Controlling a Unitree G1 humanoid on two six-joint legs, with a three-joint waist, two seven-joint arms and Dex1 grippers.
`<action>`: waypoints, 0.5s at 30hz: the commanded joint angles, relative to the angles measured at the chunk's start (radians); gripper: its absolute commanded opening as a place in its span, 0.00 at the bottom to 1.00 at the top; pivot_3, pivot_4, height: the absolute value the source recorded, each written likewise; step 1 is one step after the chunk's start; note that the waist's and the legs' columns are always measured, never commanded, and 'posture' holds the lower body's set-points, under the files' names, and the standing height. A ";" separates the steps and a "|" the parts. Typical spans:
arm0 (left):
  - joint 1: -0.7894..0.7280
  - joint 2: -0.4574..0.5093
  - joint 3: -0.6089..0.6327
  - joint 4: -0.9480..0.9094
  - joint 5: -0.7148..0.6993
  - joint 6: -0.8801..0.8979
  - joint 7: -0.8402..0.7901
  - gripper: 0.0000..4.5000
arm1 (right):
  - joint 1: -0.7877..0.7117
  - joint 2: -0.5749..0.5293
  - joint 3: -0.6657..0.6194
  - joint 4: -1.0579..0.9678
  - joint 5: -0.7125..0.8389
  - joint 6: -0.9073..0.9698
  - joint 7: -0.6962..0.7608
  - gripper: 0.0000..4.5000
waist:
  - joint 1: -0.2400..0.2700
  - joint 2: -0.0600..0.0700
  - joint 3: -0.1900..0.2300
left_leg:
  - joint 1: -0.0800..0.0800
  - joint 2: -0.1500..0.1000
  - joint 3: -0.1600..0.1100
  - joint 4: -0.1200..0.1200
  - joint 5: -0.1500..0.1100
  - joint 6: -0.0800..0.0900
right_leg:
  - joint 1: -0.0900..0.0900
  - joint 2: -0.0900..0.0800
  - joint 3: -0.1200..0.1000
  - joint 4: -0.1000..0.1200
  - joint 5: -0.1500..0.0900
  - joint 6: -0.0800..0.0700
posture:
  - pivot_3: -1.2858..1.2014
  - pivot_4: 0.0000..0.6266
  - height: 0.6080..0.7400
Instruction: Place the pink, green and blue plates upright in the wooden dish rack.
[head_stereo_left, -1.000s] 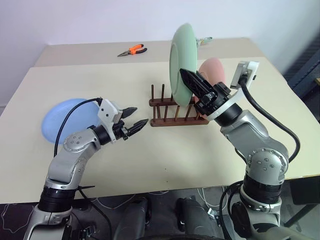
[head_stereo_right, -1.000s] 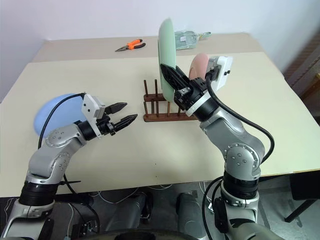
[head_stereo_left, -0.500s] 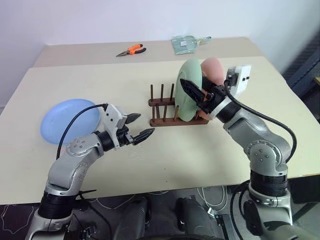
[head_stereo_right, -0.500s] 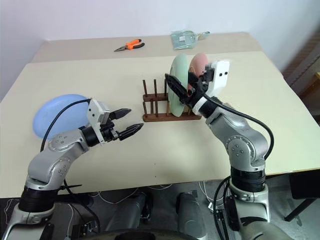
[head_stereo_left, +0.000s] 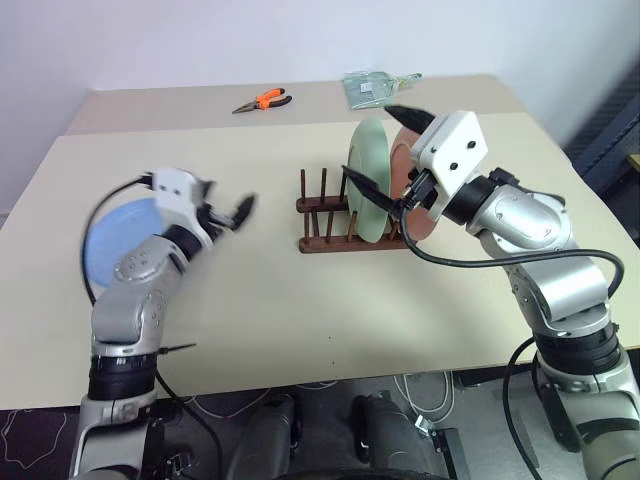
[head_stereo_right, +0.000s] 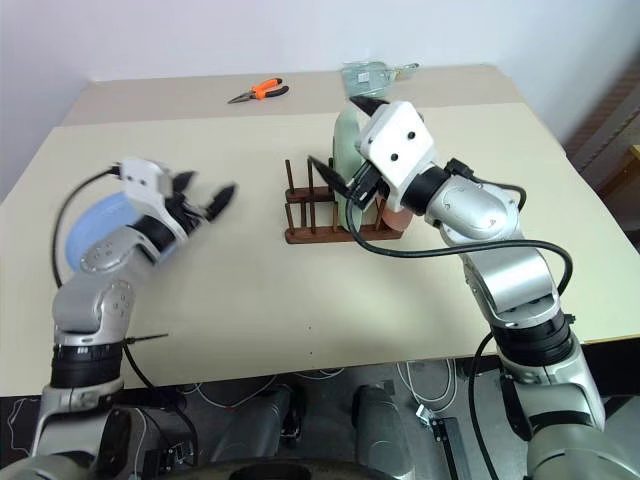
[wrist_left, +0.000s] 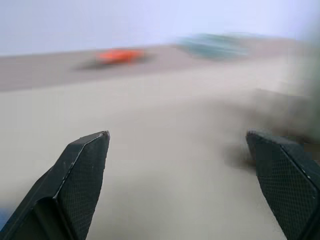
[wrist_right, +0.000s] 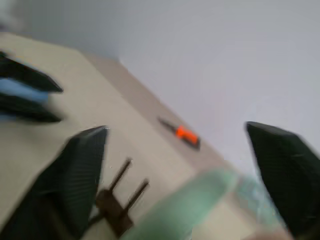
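Note:
The green plate (head_stereo_left: 367, 190) stands upright in the wooden dish rack (head_stereo_left: 325, 218). Right behind it stands the pink plate (head_stereo_left: 417, 226), partly hidden by my right wrist. My right gripper (head_stereo_left: 369, 141) is open, one finger over the green plate's rim and the other in front of it, with nothing between them. On the table at the left lies the blue plate (head_stereo_left: 104, 252), flat and partly covered by my left arm. Above its right edge, my left gripper (head_stereo_left: 226, 214) hangs open and empty, pointing toward the rack.
Orange-handled pliers (head_stereo_left: 264, 100) and a clear plastic packet (head_stereo_left: 372, 86) lie at the back of the table (head_stereo_left: 300, 320). Several free pegs stand at the rack's left end (head_stereo_left: 312, 190).
My right gripper let go of the green plate, which now stands in the rack, then opened wide and rolled. My left arm swung left toward the blue plate and opened further.

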 joint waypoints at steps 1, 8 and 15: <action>-0.033 -0.012 0.095 -0.032 0.132 0.114 0.285 1.00 | 0.007 0.020 0.065 -0.001 -0.075 -0.071 0.041 0.99 | 0.001 -0.001 0.000 | 0.000 0.000 0.000 0.000 0.000 0.000 | 0.000 0.000 0.000 0.000 0.000 0.000 | 0.52 0.24 0.84; -0.047 -0.168 0.312 -0.209 0.134 0.337 0.558 1.00 | 0.018 0.093 0.109 0.065 -0.130 -0.125 0.078 0.99 | 0.017 -0.003 0.000 | 0.000 -0.001 0.000 0.002 -0.001 -0.003 | 0.000 0.000 0.000 0.003 0.000 0.001 | 0.52 0.24 0.84; -0.041 -0.428 0.594 -0.297 -0.078 0.472 0.640 1.00 | 0.028 0.140 0.109 0.108 -0.151 -0.154 0.102 0.99 | 0.022 -0.006 0.000 | 0.000 -0.001 0.000 0.003 -0.001 -0.004 | 0.000 0.000 0.000 0.004 0.000 0.001 | 0.52 0.24 0.84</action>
